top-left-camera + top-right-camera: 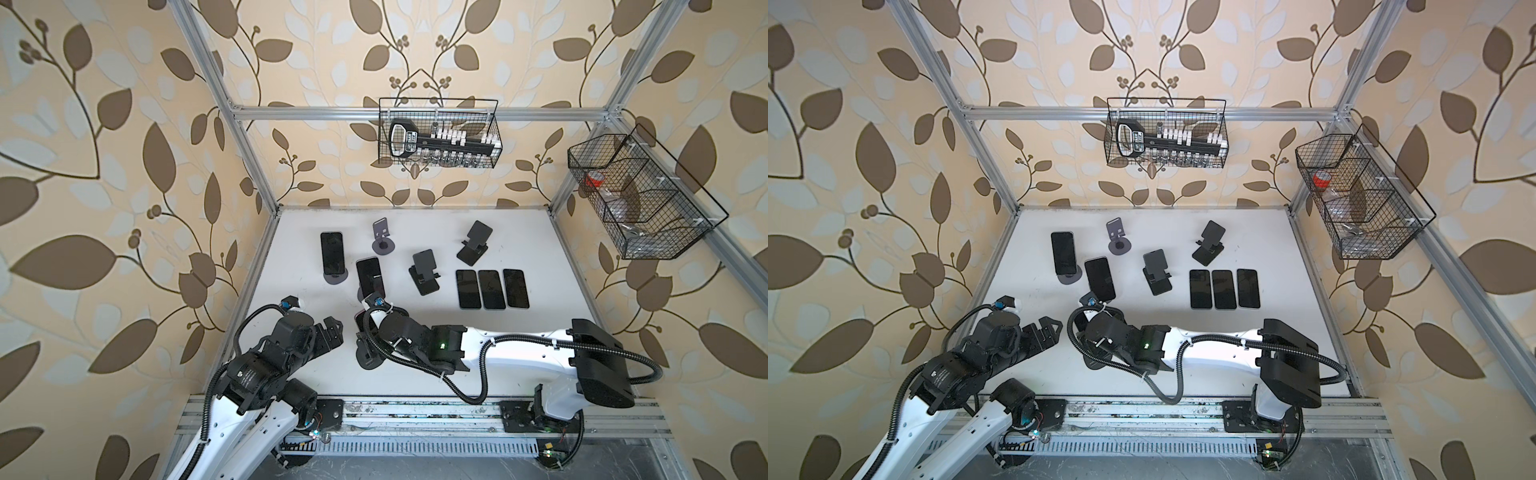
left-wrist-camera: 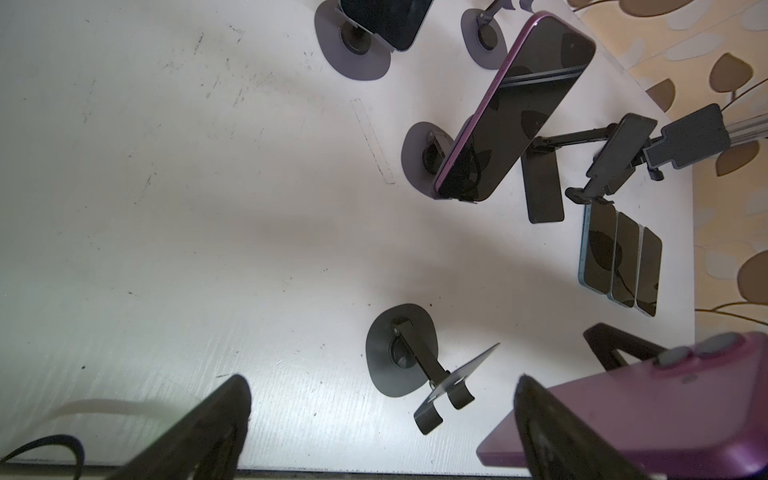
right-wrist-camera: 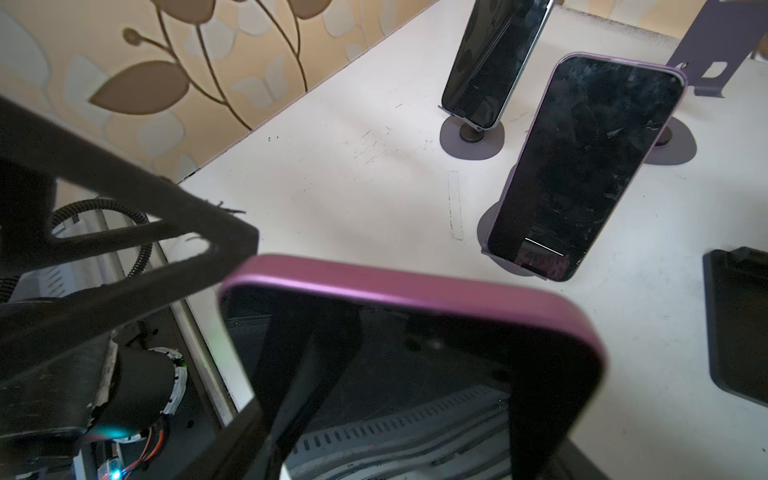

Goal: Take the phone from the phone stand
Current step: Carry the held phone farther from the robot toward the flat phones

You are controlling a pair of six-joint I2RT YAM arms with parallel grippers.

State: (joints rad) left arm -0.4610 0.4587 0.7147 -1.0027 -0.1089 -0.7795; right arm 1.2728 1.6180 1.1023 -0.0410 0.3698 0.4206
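On the left, the left gripper point(image 1: 330, 330) idles with its jaws spread, holding nothing. Next comes the round-based phone stand point(image 2: 384, 370), its cradle bare. The right gripper point(image 1: 360, 326) is clamped on the purple phone point(image 3: 415, 286), clear of that stand. I'd carry it level, skirting the propped phone point(image 1: 370, 278) close by, towards the row of three phones point(image 1: 492, 289) lying flat.

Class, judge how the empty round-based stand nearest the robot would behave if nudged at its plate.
The empty stand likely slides easily: its flat disc base rests on a smooth table. Its thin neck holds the plate out to one side, so a high push may tip it. Looks rigid, not floppy.
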